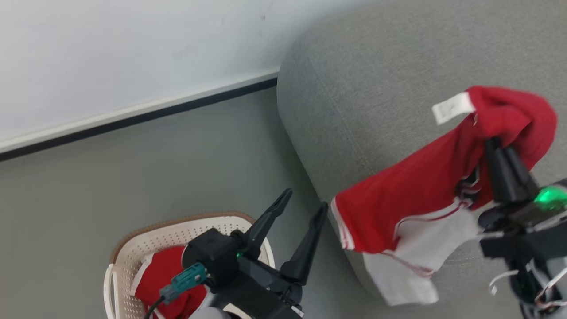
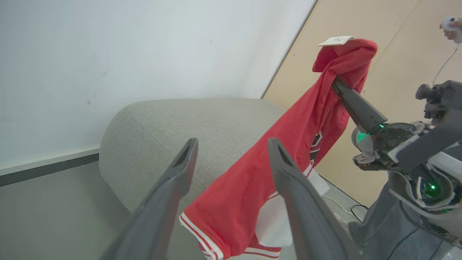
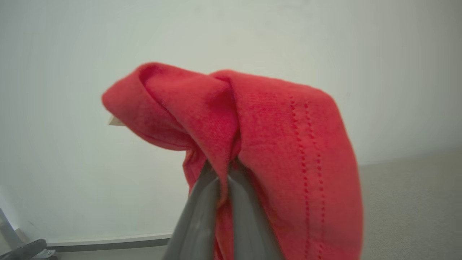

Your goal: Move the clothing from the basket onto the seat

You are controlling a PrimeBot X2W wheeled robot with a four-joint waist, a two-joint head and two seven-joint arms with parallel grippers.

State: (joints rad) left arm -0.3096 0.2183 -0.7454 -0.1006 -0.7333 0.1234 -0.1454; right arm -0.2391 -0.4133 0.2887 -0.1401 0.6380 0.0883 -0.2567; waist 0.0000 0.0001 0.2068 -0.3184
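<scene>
Clothing piece lies in basket at lower left. Left gripper is above it, jaws wide, empty. Seat is centre-right. Second garment dangles by the seat edge, right gripper clamped on a bunched fold. Likely soft, light, floppy; pinch a fold. White tag, print unreadable.

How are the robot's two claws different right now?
The left gripper is wide open; the right gripper is pinched shut. The left gripper holds nothing; the right gripper holds a red garment that hangs down. The left gripper is by the basket; the right gripper is by the grey seat. Both have two long dark fingers.
</scene>
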